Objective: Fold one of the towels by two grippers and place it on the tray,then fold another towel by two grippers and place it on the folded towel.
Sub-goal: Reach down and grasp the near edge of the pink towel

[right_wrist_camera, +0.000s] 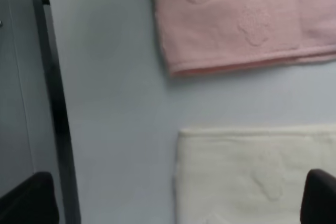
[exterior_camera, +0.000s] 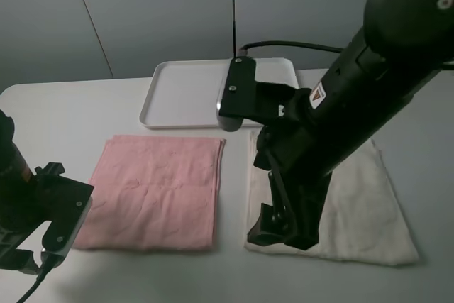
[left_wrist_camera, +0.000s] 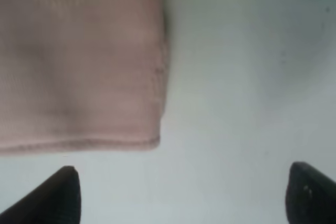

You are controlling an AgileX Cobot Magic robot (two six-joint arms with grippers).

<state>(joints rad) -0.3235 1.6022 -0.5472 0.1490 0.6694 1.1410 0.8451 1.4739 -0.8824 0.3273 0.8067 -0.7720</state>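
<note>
Looked like the very start to me. The pink towel (exterior_camera: 152, 193) lay flat and unfolded on the white table (exterior_camera: 71, 111). The cream towel (exterior_camera: 362, 204) lay flat just beside it on the right, with a thin strip of table between them. The tray (exterior_camera: 184, 86) sat behind both with nothing on it, so no fold was done and the first one was only being lined up.

The left gripper (left_wrist_camera: 186, 195) hung low over bare table right by the pink towel's near left corner, fingers spread wide with nothing between them. The right gripper (right_wrist_camera: 173, 200) was spread wide too and holding nothing. It sat above the cream towel's near left corner, with the pink towel's near right corner just across the gap.

My guess at the next move: the right one slides over to that pink corner and the left one nudges in over its own. Then both drop and pinch the near edge together so the cloth lifts evenly.

Both towels were soft terry with a faint embossed pattern and a stitched hem. It's floppy stuff that would probably sag if one side lifted early. The pink one was a neat rectangle and the cream one lay a bit skewed. The tray was smooth, hard white plastic with a low rim and rounded corners.
</note>
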